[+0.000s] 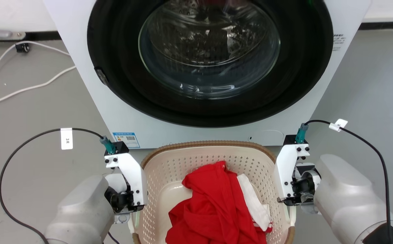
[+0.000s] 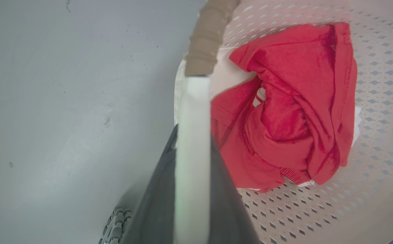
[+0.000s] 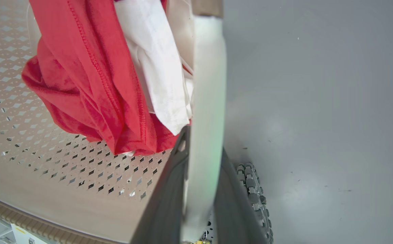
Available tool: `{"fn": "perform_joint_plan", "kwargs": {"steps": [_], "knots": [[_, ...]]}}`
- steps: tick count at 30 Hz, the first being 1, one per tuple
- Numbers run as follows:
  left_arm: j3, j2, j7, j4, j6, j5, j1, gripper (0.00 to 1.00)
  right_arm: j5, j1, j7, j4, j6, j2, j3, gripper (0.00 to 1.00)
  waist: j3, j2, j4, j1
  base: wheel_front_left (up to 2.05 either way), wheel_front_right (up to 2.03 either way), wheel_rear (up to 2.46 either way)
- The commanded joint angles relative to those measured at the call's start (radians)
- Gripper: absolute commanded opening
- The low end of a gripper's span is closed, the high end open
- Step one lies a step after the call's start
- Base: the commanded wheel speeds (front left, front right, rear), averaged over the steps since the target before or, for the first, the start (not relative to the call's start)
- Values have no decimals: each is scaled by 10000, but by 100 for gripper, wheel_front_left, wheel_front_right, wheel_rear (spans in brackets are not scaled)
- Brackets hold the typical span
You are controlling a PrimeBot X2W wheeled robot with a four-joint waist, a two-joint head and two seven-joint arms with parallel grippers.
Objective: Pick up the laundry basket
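Observation:
The cream laundry basket (image 1: 182, 162) with its brown woven-look rim stands close in front of me, holding a red garment (image 1: 213, 206) and a white cloth (image 1: 255, 203). My left gripper (image 1: 132, 214) reaches down at the basket's left side. In the left wrist view, that gripper (image 2: 193, 134) is shut on the white loop handle (image 2: 193, 101). At the basket's right side, my right gripper (image 1: 290, 211) reaches down too. The right wrist view shows it (image 3: 204, 142) shut on the other white handle (image 3: 208, 84). I cannot tell whether the basket's base touches the floor.
A white front-loading washer (image 1: 91, 95) with a shut round glass door (image 1: 210, 51) rises just behind the basket. White cables (image 1: 30, 88) lie on the grey floor to the left. My base's wheel (image 3: 254, 189) sits beside the basket.

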Motion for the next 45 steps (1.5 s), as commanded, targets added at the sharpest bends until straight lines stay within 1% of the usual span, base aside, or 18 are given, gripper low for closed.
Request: {"fn": "perform_joint_plan", "kwargs": {"steps": [1,6,16,26,45], "knots": [[-29,-272,48,-102,-115,-120,132,0,126,132,167,-71,129,284,10,0,-261,0,-28,2,0,0,0],[-138,-395,88,-24,-113,-221,580,0,243,545,506,-53,129,326,47,0,-783,0,-41,2,0,0,0],[-364,-459,114,100,-113,-203,959,0,345,1045,676,-33,130,347,79,0,-1103,0,-35,2,0,0,0],[-485,-400,-11,66,-112,-246,995,0,389,1197,757,-23,130,353,125,0,-1234,0,-123,2,0,0,0],[-623,-491,-51,66,-112,-375,1036,0,492,1041,488,-28,130,363,46,0,-1233,0,-95,2,0,0,0]]}}
